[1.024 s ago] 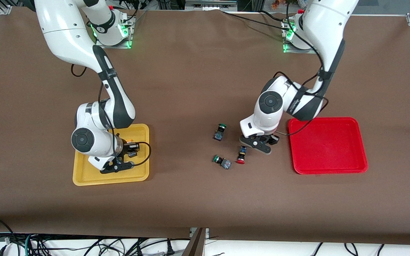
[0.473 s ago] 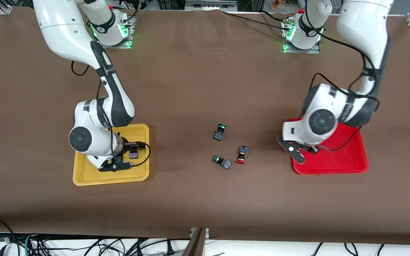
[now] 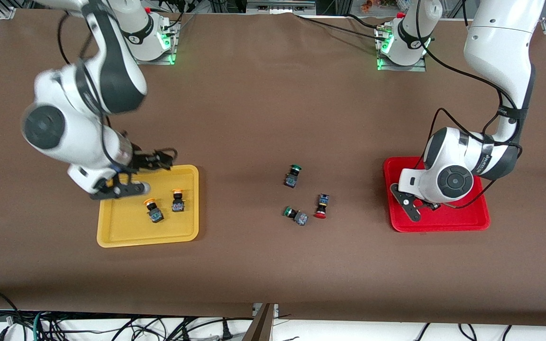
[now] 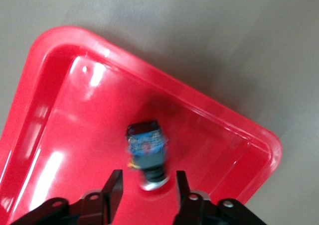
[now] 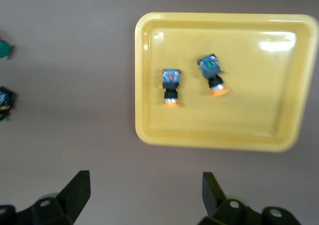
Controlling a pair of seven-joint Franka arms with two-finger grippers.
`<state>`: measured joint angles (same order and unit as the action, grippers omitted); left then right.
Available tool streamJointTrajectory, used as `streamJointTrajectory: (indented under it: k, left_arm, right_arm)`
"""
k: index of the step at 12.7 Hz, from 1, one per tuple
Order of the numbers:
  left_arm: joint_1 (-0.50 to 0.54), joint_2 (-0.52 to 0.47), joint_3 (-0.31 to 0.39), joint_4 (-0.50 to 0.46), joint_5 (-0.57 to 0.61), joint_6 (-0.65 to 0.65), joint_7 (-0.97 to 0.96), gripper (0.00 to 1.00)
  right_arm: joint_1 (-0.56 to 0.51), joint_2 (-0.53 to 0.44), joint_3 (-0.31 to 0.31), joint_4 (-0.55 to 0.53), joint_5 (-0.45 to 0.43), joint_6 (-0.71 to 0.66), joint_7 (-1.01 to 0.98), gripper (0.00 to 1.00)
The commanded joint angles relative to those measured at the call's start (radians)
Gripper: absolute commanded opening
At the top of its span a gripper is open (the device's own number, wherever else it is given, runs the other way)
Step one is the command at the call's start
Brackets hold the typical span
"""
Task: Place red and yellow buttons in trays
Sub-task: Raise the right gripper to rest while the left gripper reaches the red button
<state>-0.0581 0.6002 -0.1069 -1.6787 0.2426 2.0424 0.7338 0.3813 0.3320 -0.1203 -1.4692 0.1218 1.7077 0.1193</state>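
With a red button [image 4: 147,153] seemingly just below its parted fingertips in the red tray [image 3: 477,219], the left gripper [image 4: 145,187] should lift straight up, while the right gripper [image 5: 144,187], spread wide, hovers beside the yellow tray [image 5: 149,75] holding both yellow buttons [image 5: 171,87].

A brown cloth-covered tabletop [image 3: 254,109] carries everything. A shallow yellow plastic tray [image 3: 112,227] with a raised rim lies toward the right arm's end, and a matching red plastic tray [image 3: 472,222] toward the left arm's end. Between them, directly on the cloth, lie three small dark-bodied push-button switches: a green-capped one [image 3: 292,175] farthest from the front camera, a second green-capped one [image 3: 295,214] nearest to it, and a red-capped one [image 3: 322,206] just beside that, on the red tray's side.
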Motion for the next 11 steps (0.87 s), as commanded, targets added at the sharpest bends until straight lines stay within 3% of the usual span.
streamJointTrajectory:
  k: [1,5,8,10,11]
  left_arm:
    - [-0.006,-0.043,-0.025,0.013,0.006,-0.016,0.001,1.00]
    - [-0.049,-0.037,-0.089,0.108,-0.208,-0.005,-0.256,1.00]
    - [-0.120,0.128,-0.089,0.311,-0.314,0.008,-0.384,1.00]
    - [-0.167,0.174,-0.088,0.333,-0.306,0.124,-0.489,1.00]
    - [-0.174,0.174,-0.086,0.294,-0.299,0.201,-0.531,1.00]
  right_arm:
    - [-0.002,-0.119,-0.005,-0.080,-0.036,-0.046,-0.006,1.00]
    - [-0.004,-0.202,-0.062,-0.141,-0.044,-0.062,-0.108,1.00]
    - [-0.004,-0.241,-0.064,-0.201,-0.045,-0.045,-0.115,1.00]
    - [-0.005,-0.246,-0.064,-0.214,-0.045,-0.031,-0.116,1.00]
    - [-0.005,-0.246,-0.064,-0.214,-0.047,-0.031,-0.116,1.00]
